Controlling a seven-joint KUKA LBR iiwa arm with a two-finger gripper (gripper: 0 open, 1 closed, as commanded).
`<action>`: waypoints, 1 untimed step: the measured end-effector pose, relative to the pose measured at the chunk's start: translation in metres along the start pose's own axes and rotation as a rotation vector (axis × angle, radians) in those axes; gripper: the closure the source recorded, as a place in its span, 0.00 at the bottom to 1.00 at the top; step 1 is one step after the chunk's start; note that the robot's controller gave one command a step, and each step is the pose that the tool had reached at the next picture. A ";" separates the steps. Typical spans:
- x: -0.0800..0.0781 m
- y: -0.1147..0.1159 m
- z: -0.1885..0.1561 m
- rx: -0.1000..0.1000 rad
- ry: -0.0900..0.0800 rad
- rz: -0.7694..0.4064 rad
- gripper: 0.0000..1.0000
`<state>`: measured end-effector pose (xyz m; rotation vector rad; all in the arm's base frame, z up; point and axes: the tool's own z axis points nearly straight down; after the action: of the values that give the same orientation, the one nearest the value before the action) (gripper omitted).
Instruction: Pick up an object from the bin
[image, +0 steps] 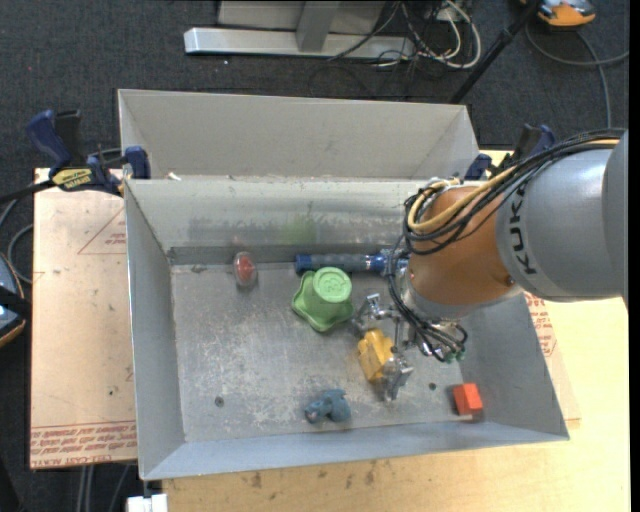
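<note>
Fingers (398, 382) open astride a yellow block (375, 355) near the bin's (230, 350) middle.
Probably light, stiff plastic; grip its flat sides.

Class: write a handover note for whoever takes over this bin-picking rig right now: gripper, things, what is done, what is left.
Gripper: low in the bin, right of centre, at the yellow thing; open or shut cannot be told.
Things: green cup up-left of it; blue-grey lump at the front; orange block front right; red thing and blue thing at the back.
Done: nothing is out.
Left: grip one thing, likely the yellow one, and lift.
</note>
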<state>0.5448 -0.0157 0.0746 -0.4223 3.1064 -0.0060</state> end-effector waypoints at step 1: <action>-0.001 0.000 -0.002 0.000 -0.002 0.001 1.00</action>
<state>0.5455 -0.0158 0.0763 -0.4198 3.1046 -0.0053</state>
